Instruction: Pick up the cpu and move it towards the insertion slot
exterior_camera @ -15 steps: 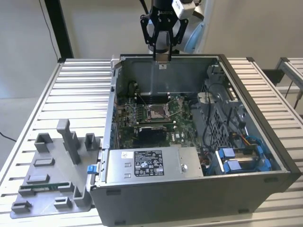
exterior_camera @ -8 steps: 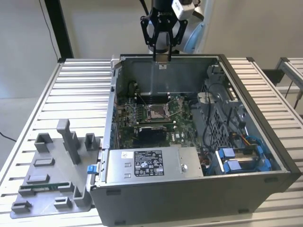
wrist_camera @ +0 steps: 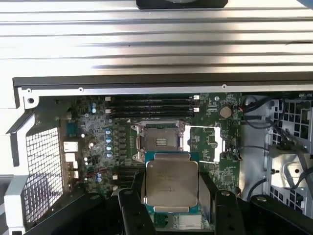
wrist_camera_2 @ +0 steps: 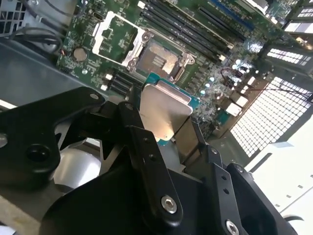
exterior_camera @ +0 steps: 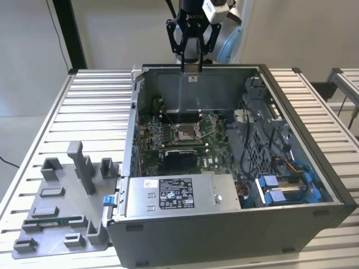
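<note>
First wrist view: my pincer (wrist_camera: 171, 205) is clamped on the cpu (wrist_camera: 171, 183), carried in the air just short of the insertion slot (wrist_camera: 160, 142). I'd keep the chip level and square to that socket.

— What is seen behind the work area?
— A plain pale wall (exterior_camera: 112, 33) is seen across the top of the exterior view, crossed by a dark upright post (exterior_camera: 72, 33) at upper left.
— And underneath?
— A table (exterior_camera: 50, 129) of ribbed silver slats is spread across the frame, brightly lit. A second slatted surface (exterior_camera: 348, 78) is seen at the right edge. A thin black cable (exterior_camera: 7, 162) is trailed at the left edge.
</note>
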{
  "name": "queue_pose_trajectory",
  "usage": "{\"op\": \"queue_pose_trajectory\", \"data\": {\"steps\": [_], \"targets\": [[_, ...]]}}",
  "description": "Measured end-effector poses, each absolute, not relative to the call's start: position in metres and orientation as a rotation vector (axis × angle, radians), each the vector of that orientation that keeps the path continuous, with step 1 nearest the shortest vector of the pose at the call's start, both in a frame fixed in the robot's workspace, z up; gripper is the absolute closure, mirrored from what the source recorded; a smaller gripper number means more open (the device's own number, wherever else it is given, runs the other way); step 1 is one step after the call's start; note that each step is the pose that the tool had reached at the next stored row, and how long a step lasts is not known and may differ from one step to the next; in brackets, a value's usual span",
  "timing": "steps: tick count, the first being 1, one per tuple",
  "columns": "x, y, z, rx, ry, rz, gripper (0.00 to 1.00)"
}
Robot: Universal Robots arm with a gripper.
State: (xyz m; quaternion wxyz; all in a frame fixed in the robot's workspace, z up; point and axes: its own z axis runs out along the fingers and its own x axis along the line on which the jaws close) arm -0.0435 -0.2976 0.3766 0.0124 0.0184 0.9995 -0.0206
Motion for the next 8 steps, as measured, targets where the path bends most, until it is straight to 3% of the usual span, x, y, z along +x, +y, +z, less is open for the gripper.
{"op": "queue_pose_trajectory", "data": {"steps": [8], "targets": [[-0.0435, -0.2975, 0.3761, 0.057, 3.119, -0.064, 1.0]]}}
